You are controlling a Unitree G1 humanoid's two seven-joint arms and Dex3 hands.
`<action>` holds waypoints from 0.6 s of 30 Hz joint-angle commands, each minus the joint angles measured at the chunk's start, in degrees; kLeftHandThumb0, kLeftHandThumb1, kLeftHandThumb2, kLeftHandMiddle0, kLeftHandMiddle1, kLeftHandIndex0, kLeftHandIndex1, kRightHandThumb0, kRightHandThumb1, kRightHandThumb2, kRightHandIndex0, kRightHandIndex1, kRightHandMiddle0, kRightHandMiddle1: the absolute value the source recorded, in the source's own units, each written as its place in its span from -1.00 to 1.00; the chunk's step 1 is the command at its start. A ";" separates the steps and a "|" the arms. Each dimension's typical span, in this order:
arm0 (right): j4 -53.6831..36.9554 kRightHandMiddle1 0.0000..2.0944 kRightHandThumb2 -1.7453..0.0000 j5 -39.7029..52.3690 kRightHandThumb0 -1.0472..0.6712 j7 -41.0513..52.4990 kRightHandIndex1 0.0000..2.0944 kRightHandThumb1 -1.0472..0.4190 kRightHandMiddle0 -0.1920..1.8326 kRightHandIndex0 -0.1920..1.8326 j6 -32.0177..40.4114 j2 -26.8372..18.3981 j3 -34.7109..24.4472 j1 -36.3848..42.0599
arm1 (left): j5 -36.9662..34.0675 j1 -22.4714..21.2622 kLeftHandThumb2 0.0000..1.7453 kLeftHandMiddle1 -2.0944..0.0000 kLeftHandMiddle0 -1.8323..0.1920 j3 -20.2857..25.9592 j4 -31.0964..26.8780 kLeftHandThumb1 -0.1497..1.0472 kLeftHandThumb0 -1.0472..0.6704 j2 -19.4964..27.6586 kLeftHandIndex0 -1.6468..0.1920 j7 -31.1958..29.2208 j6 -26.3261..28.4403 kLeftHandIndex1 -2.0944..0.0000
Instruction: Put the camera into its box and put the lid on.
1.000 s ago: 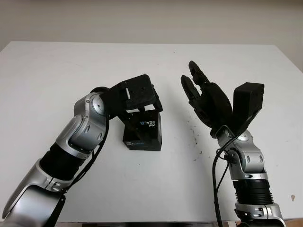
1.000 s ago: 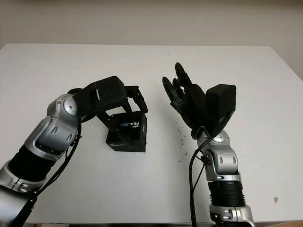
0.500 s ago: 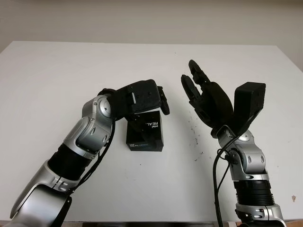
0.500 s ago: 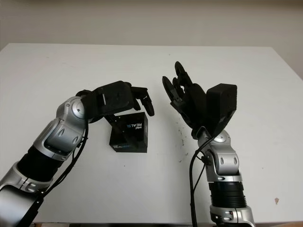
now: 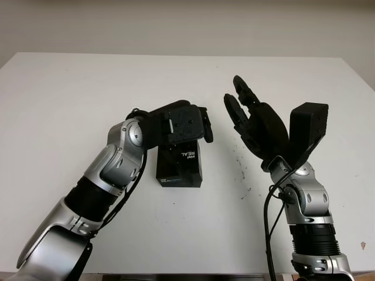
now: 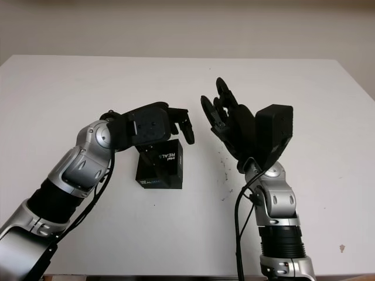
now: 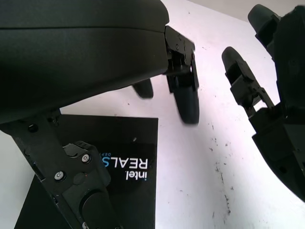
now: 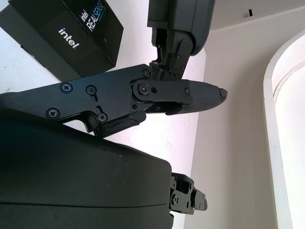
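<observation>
White table (image 5: 70,93) runs back to a pale wall, with a few dark specks (image 5: 241,172) at its middle. Nearest, both arms rise from the six o'clock edge. Just past them, at about the centre, sits the black box (image 5: 180,165), lid on, its printed top facing up; whether the camera is inside I cannot tell, since no camera lies on the table. Over the box's far end, at its twelve o'clock, hovers the left hand (image 5: 186,122), empty, its fingers (image 7: 183,95) curled, tips bent down toward five o'clock, clear of the lid in the wrist view. At three o'clock from the box, well apart from it, the right hand (image 5: 251,120) stands raised above the table, empty too, fingers (image 8: 190,93) extended toward eleven o'clock. Judging by how things lie, the closing step looks finished or nearly so, with the left hand just above the lid. The next move probably calls for lifting that hand straight off without nudging the box, or one light press if the lid is not fully seated.
</observation>
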 commanded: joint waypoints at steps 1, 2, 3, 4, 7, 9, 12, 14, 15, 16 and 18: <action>-1.11 -0.95 0.59 0.31 -0.48 0.05 -0.95 -1.00 -0.92 -0.95 0.28 -0.05 -0.07 0.17 | -0.04 2.28 -0.67 0.70 0.74 -1.18 -0.27 1.00 -0.41 -1.20 0.90 -0.24 1.33 0.48; -1.12 -0.95 0.59 0.34 -0.48 0.11 -0.95 -1.00 -0.92 -0.95 0.19 -0.08 -0.07 0.19 | -0.10 2.45 -0.61 0.82 0.76 -1.16 -0.24 1.00 -0.46 -1.56 0.91 -0.15 1.99 0.61; -1.28 -0.95 0.59 0.36 -0.49 -0.03 -0.95 -1.00 -0.92 -0.95 0.32 -0.08 -0.17 0.19 | -0.36 2.77 -0.53 0.91 0.81 -0.80 0.13 1.00 -0.51 -2.21 0.94 0.45 2.54 0.72; -1.42 -0.95 0.59 0.38 -0.49 -0.14 -0.95 -1.00 -0.92 -0.95 0.43 -0.08 -0.23 0.22 | -0.52 3.00 -0.49 0.94 0.83 -0.55 0.36 1.00 -0.55 -2.61 0.97 0.88 2.89 0.78; -2.07 -0.94 0.59 -0.05 -0.49 -0.87 -0.94 -1.00 -0.90 -0.94 0.62 -0.22 -0.28 0.35 | -2.68 3.32 -0.43 0.97 0.88 1.77 2.10 1.00 -0.59 -4.53 0.99 2.97 3.02 0.86; -2.16 -0.95 0.57 0.02 -0.48 -0.93 -0.95 -1.00 -0.91 -0.95 0.83 -0.36 -0.39 0.37 | -4.26 3.18 -0.40 0.98 0.97 3.23 3.22 1.00 -0.60 -5.48 1.00 4.03 2.67 0.97; -2.07 -0.95 0.56 0.36 -0.46 -1.04 -0.95 -1.00 -0.93 -0.96 1.03 -0.21 -0.74 0.34 | -6.83 2.29 -0.39 1.00 1.00 5.72 4.99 1.00 -0.62 -7.23 1.00 5.77 2.98 1.00; -2.03 -0.95 0.56 0.39 -0.46 -1.21 -0.95 -1.00 -0.93 -0.95 0.93 -0.01 -0.78 0.34 | -8.09 1.26 -0.38 1.00 1.00 6.89 5.62 1.00 -0.64 -7.84 1.00 6.33 3.49 1.00; -1.91 -0.95 0.56 0.30 -0.46 -1.03 -0.95 -1.00 -0.92 -0.96 0.46 -0.08 -0.66 0.38 | -9.17 0.80 -0.37 1.00 1.00 8.05 5.78 1.00 -0.65 -8.13 1.00 6.62 3.24 1.00; -1.85 -0.95 0.56 0.40 -0.47 -0.95 -0.95 -1.00 -0.92 -0.95 0.34 -0.07 -0.71 0.38 | -10.52 0.48 -0.37 1.00 1.00 9.40 5.90 1.00 -0.65 -8.35 1.00 6.78 3.08 1.00; -1.81 -0.95 0.57 0.46 -0.49 -0.90 -0.95 -1.00 -0.92 -0.95 0.22 -0.07 -0.76 0.38 | -12.39 0.18 -0.37 1.00 1.00 11.02 5.95 1.00 -0.65 -8.36 1.00 7.01 2.66 1.00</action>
